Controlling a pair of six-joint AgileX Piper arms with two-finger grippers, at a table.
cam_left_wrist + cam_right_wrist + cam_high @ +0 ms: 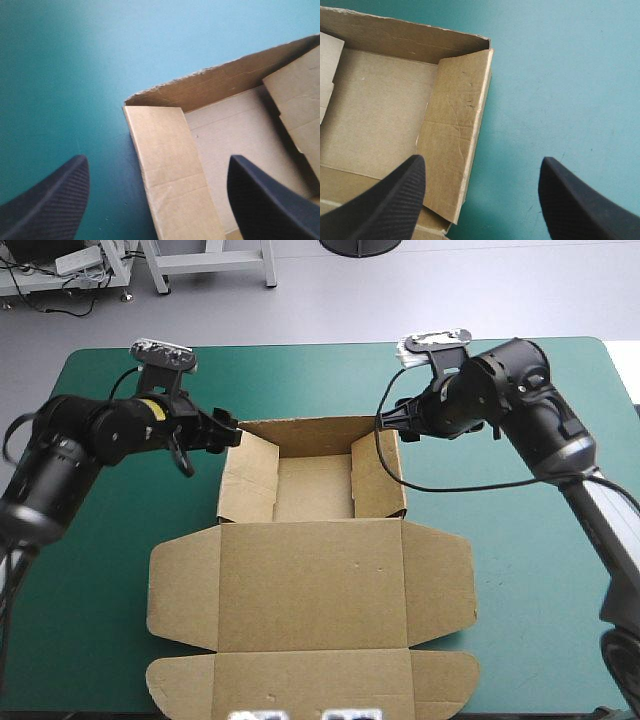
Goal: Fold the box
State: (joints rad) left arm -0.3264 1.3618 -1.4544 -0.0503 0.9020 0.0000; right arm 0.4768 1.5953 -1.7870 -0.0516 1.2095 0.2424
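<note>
Teal-green cover (pixel 300 375); brown box (pixel 312 570) an open tray, lid seemingly flat.

I count one brown box (pixel 310 585) between my two pincers, left gripper (pixel 228 430) and right gripper (pixel 393 423); one teal-green cover (pixel 520 560) beneath.
</note>
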